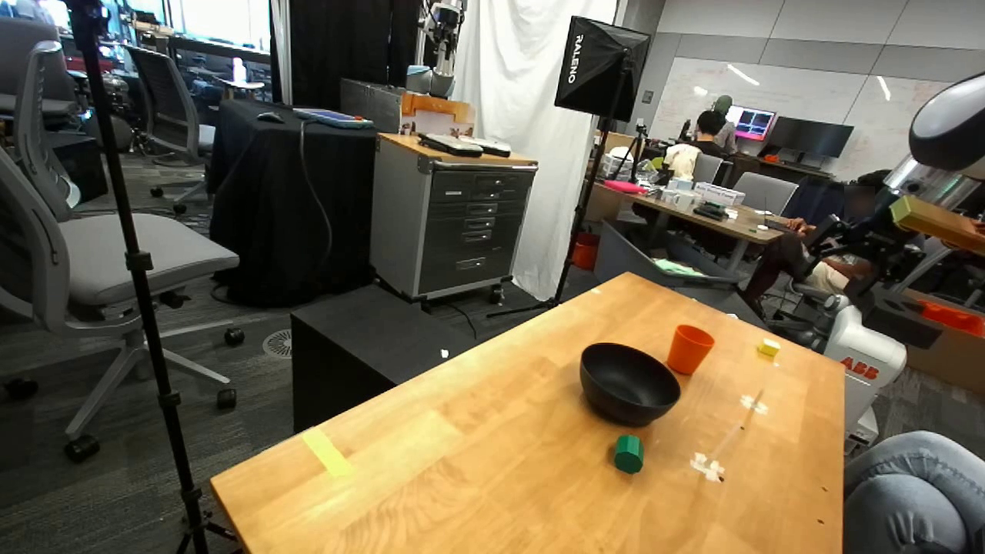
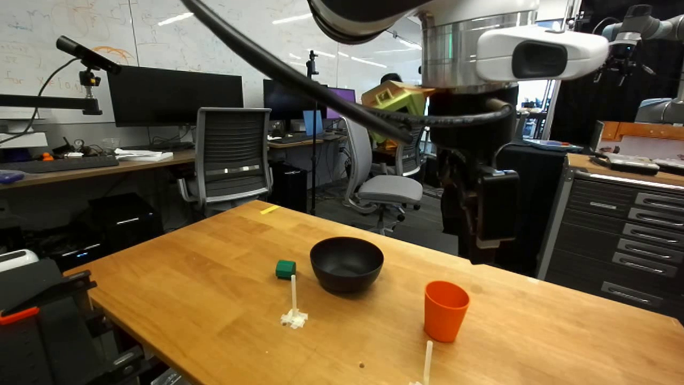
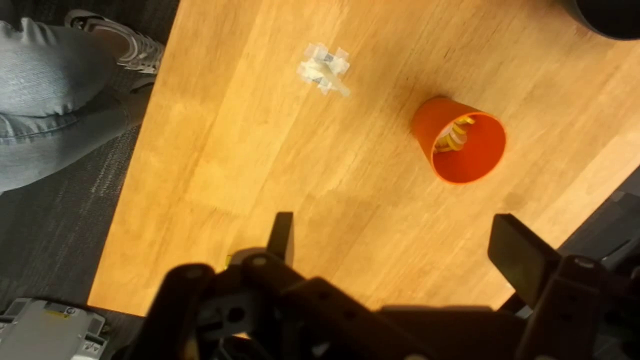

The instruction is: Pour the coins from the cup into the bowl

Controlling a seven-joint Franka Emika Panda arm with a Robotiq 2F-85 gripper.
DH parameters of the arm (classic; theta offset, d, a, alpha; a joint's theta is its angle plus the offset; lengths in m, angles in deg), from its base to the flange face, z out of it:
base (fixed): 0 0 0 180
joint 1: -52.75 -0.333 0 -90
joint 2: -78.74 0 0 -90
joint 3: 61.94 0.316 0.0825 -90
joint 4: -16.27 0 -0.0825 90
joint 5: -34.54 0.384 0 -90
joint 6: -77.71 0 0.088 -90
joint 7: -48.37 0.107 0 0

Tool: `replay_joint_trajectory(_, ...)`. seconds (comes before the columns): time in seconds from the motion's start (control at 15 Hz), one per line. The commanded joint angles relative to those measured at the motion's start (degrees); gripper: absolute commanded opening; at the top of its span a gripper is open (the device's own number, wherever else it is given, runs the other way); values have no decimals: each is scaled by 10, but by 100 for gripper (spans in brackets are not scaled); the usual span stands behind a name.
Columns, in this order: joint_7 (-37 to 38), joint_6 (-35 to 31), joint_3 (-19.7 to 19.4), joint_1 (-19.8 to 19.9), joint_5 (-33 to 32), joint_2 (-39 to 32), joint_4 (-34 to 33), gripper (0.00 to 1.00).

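Note:
The orange-red cup [image 1: 690,350] [image 2: 445,315] [image 3: 485,145] stands upright on the wooden table. Inside it, the wrist view shows the coins [image 3: 454,138], pale and yellowish, heaped along one side. The round black bowl [image 1: 627,394] [image 2: 346,270] sits close by, upright, with nothing seen in it; only its edge [image 3: 612,20] enters the wrist view at the top right corner. My gripper [image 3: 393,220] hangs above the table, its jaws wide apart with bare wood between them. The cup lies ahead of the fingertips, apart from them. An exterior view has the gripper [image 2: 483,250] above and behind the cup.
A small green object [image 1: 629,454] [image 2: 286,269] rests beside the bowl. Thin pale sticks [image 2: 293,294] rise from white tape patches near the table's edge. A small yellow block [image 1: 769,348] lies beyond the cup. A seated person's leg [image 1: 916,492] is close to the table's side.

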Motion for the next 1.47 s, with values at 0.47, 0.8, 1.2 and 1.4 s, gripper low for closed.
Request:
replay_joint_trajectory(0.47, 9, 48, 17, -7, -4, -41, -72, 100)
replay_joint_trajectory(0.8, 24, 95, 11, -6, -27, -108, -143, 100)
replay_joint_trajectory(1.2, 30, 103, 20, 5, -13, -190, -220, 100)
replay_joint_trajectory(1.4, 30, 103, 30, 10, -4, -224, -256, 100)
